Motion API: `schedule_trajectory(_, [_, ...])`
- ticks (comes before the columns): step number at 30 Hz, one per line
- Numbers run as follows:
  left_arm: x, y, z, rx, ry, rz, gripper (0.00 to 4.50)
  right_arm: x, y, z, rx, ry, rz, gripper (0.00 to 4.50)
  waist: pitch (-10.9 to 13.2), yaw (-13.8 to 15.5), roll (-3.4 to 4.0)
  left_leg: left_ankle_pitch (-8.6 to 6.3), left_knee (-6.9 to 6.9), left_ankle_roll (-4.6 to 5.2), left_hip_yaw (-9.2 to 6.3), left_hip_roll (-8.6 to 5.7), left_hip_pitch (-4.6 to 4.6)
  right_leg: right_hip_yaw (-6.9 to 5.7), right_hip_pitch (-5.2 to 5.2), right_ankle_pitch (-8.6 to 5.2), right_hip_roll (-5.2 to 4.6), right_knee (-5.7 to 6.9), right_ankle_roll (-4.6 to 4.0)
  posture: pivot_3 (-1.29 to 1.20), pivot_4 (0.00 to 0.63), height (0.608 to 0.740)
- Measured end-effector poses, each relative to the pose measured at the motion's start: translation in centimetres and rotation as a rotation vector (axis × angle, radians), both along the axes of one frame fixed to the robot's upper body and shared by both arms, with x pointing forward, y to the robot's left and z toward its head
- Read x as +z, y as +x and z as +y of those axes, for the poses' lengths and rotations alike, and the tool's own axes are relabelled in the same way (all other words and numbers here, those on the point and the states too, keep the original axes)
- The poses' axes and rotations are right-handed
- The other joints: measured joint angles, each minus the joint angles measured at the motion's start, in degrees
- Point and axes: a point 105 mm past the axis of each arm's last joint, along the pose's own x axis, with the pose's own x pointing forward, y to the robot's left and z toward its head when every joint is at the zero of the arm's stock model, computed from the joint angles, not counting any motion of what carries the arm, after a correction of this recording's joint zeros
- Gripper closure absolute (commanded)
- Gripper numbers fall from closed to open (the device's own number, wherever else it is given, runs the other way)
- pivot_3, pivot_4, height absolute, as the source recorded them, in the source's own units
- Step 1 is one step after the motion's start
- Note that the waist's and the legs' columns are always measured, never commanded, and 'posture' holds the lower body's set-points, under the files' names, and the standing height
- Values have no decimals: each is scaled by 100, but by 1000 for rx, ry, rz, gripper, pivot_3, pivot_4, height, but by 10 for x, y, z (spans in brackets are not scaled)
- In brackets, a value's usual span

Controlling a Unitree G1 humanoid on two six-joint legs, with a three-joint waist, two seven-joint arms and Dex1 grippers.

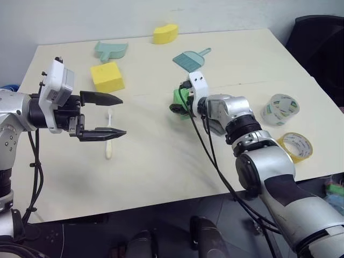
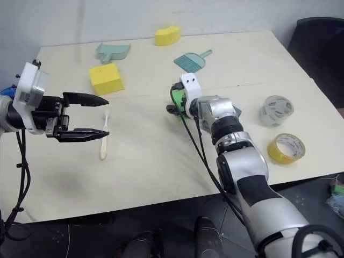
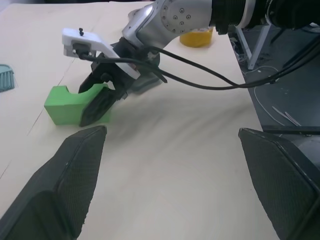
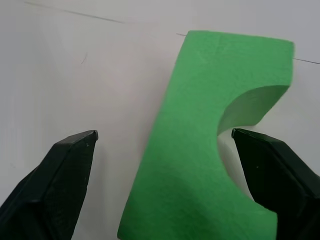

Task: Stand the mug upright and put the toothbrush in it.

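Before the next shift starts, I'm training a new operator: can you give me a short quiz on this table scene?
1. True or false: the toothbrush lies flat on the table.
2. What sits just ahead of the open right gripper? A) green foam block B) yellow sponge C) teal brush
3. How many tape rolls are on the table?
Key: 1 true; 2 A; 3 two, the clear roll and the yellow roll.

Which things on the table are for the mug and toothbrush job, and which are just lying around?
For the job:
- toothbrush
- mug, mostly hidden behind the right arm

Just lying about:
- green block
- near sponge
- far sponge
- dustpan
- teal brush
- clear tape
- yellow tape
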Motion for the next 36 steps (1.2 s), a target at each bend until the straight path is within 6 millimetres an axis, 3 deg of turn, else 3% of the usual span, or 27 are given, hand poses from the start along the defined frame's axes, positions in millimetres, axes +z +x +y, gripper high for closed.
schedule_trajectory(6, [8, 0, -2, -8, -1, -30, 0, -3, -1, 3, 12, -11, -5, 2294, 0, -1, 0, 0, 0, 0, 0, 0, 1, 0, 0, 0, 0, 0, 0, 0, 150, 740])
schedule_trajectory(10, [8, 1, -7, -31, -16, -27, 0, 9, -5, 9, 49, 8, -16, 2294, 0, 7, 0, 0, 1, 0, -1, 0, -3, 0, -1, 0, 0, -1, 0, 0, 150, 740])
schedule_trajectory(12, [10, 1, -11, -50, -17, -32, 0, 28, -9, 13, 84, 38, -47, 2294, 0, 15, 1, 0, 2, 0, -3, -1, -3, 0, -1, 0, 0, 1, 0, 0, 150, 740])
schedule_trajectory(14, [8, 1, -16, -72, -18, -19, 0, 62, -15, 10, 106, 81, -113, 2294, 1, 37, 1, 0, 3, 0, -7, -1, -5, -1, -2, 0, -1, 2, 0, 0, 150, 740])
schedule_trajectory(16, [5, 1, -22, -100, -33, -3, 0, 95, -22, -7, 91, 116, -182, 2294, 1, 94, 1, 0, 7, 0, -12, -3, -10, -4, -2, 0, -3, 4, 0, 0, 150, 740])
schedule_trajectory(19, [4, -2, -35, -160, -53, 15, 0, 153, -41, -69, -15, 102, -357, 2294, -1, 256, -5, -1, 13, 1, -20, -8, -17, -9, 0, 0, -7, 3, 0, 0, 150, 740])
schedule_trajectory(20, [5, -4, -40, -183, -61, 14, 0, 163, -48, -94, -67, 61, -411, 2294, -5, 313, -10, -1, 12, 1, -19, -8, -15, -9, 3, 0, -7, -2, 0, 0, 150, 740])
schedule_trajectory(21, [6, -5, -43, -193, -64, 14, 0, 165, -51, -104, -87, 41, -429, 2294, -7, 347, -15, -1, 13, 1, -18, -8, -15, -9, 8, 0, -7, -6, 0, 0, 150, 740])
schedule_trajectory(22, [6, -7, -50, -227, -85, 22, 0, 160, -60, -156, -220, -42, -443, 2294, -16, 417, -29, -2, 11, 2, -11, -8, -9, -10, 18, 0, -7, -18, 0, 0, 150, 740])
schedule_trajectory(24, [5, -11, -59, -272, -92, 23, 0, 138, -70, -208, -356, -123, -389, 2294, -16, 526, -42, -3, 17, 3, -11, -9, -13, -10, 25, 0, -8, -30, 0, 0, 150, 740])
schedule_trajectory(26, [2, -14, -65, -299, -92, 44, 0, 99, -86, -268, -541, -188, -253, 2294, -9, 563, -38, -2, 31, 7, 22, -9, -15, 7, 19, 1, -10, -35, 3, 0, 150, 740])
schedule_trajectory(29, [1, -20, -76, -362, -90, 42, 0, 68, -110, -305, -665, -124, -153, 2294, -10, 492, -31, 6, 31, 5, 39, -1, 4, 18, 17, 1, -5, -17, 2, 0, 150, 740])
schedule_trajectory(31, [0, -21, -79, -378, -90, 52, 0, 52, -124, -322, -740, -66, -97, 1829, -13, 455, -22, 6, 29, 5, 50, 0, 13, 31, 12, 1, -3, -8, 2, 0, 150, 740])
schedule_trajectory(36, [-2, -18, -80, -383, -87, 65, 0, 26, -133, -328, -782, -20, -37, 271, -13, 492, -20, 6, 29, 5, 48, -2, 8, 31, 10, 1, -3, -14, 2, 0, 150, 740])
